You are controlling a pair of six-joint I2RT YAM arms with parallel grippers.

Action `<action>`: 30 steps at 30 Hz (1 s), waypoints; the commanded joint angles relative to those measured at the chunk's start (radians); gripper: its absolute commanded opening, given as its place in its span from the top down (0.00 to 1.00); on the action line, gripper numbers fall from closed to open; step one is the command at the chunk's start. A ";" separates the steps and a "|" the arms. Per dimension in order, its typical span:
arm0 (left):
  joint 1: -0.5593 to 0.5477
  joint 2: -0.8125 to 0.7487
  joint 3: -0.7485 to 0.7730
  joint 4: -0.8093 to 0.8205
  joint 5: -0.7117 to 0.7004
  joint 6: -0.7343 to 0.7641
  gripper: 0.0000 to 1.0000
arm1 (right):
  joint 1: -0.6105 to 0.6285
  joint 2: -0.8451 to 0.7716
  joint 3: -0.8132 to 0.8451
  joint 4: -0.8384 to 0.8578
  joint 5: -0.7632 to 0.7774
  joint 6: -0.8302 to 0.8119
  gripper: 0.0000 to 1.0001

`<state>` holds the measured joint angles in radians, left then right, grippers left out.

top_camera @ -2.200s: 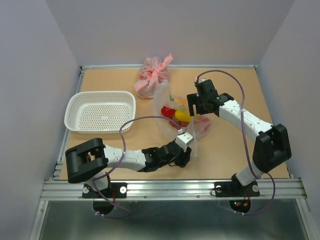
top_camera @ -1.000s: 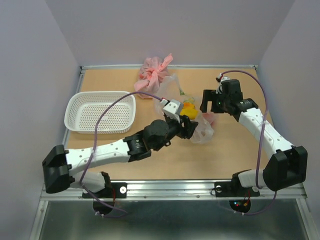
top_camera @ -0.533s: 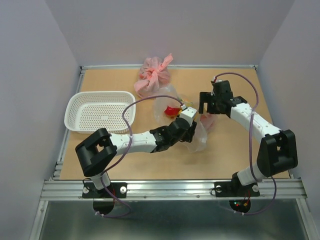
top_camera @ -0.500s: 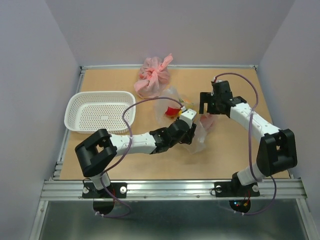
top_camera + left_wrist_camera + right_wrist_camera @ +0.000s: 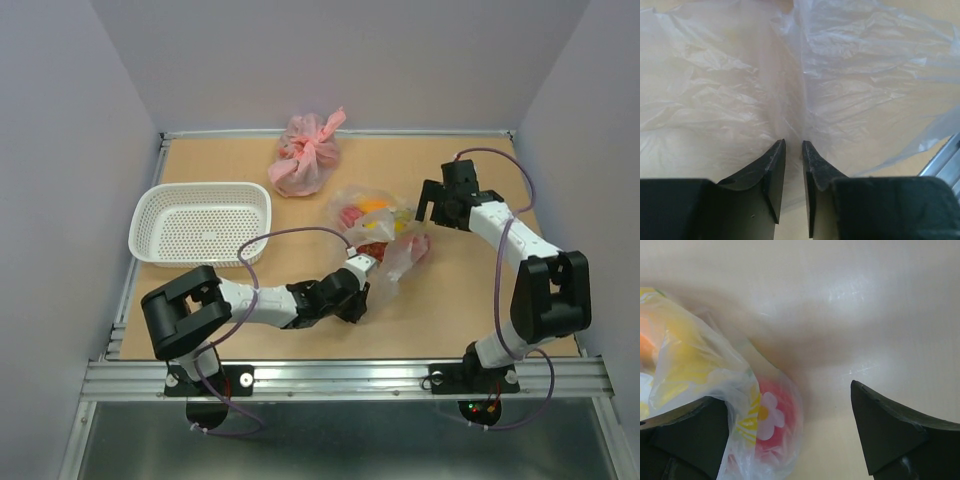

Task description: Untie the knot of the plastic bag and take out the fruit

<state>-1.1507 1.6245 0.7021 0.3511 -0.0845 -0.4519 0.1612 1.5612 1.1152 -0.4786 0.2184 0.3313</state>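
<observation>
Pulled back toward the bases, the left gripper (image 5: 793, 145) is slightly open at the crinkled clear plastic bag (image 5: 865, 90); right gripper (image 5: 783, 392) gapes wide.

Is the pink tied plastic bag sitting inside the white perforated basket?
No, the pink tied plastic bag lies on the wooden table, apart from the white perforated basket.

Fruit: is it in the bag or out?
In. The fruit shows through the bag, whose crinkly plastic wraps over it.
</observation>
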 commanded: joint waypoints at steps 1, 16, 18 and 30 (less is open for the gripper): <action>-0.004 -0.139 -0.010 0.009 0.039 0.015 0.62 | 0.015 -0.131 0.009 0.046 -0.112 -0.001 0.01; -0.006 -0.338 0.158 -0.103 -0.130 -0.111 0.39 | 0.112 -0.428 -0.186 -0.006 -0.252 0.213 0.00; -0.012 -0.322 0.168 -0.107 -0.187 -0.157 0.39 | 0.133 -0.432 -0.216 0.000 -0.245 0.204 0.00; 0.066 -0.187 0.240 -0.132 -0.189 -0.176 0.42 | 0.238 -0.332 -0.282 0.000 -0.128 0.218 0.16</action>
<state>-1.1294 1.4326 0.8978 0.2142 -0.2932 -0.6239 0.3916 1.2072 0.8795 -0.4908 0.0231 0.5327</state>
